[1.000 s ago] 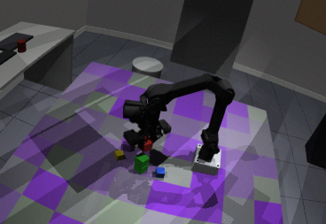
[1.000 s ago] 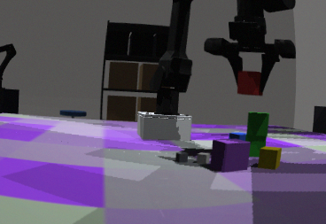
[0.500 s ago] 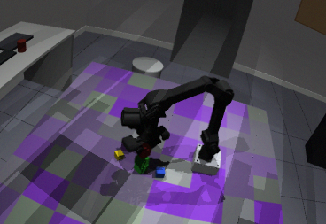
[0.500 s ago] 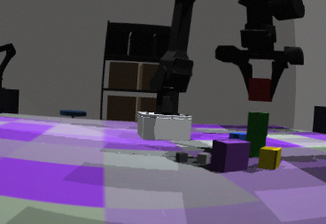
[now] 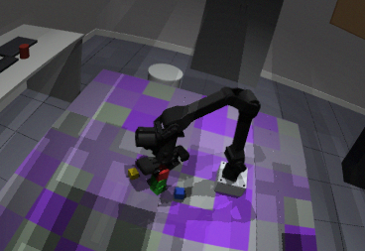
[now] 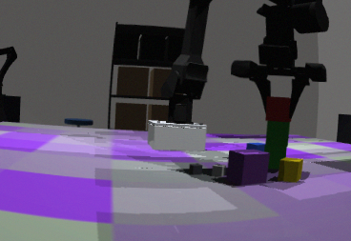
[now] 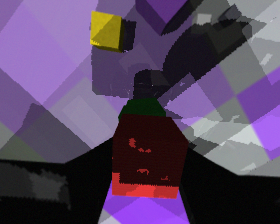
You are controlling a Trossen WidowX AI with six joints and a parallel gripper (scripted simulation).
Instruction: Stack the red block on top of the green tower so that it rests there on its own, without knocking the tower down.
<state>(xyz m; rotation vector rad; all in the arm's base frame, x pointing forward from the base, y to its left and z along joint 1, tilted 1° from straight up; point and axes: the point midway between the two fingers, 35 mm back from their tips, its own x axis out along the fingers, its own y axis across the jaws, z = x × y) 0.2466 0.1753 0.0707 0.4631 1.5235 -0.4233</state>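
The red block (image 5: pixel 163 175) (image 6: pixel 278 109) (image 7: pixel 148 150) is between the fingers of my gripper (image 6: pixel 278 111), which is shut on it and points down. The green tower (image 5: pixel 158 186) (image 6: pixel 277 145) stands upright directly below the red block. In the exterior view the red block's bottom edge meets the tower's top with no gap visible, and the two line up closely. In the wrist view some green (image 7: pixel 143 107) shows past the far edge of the red block. The contact face itself is hidden, so whether the tower bears the block's weight cannot be told.
A yellow block (image 5: pixel 133 173) (image 6: pixel 290 170) (image 7: pixel 106 31) and a purple block (image 6: pixel 248 168) (image 7: pixel 163 11) are near the tower. A blue block (image 5: pixel 180 193) (image 6: pixel 256 147) lies on its other side. Two small grey cubes (image 6: pixel 196 169) lie beyond the purple block. The arm's white base (image 5: pixel 231 188) (image 6: pixel 176 137) stands farther off.
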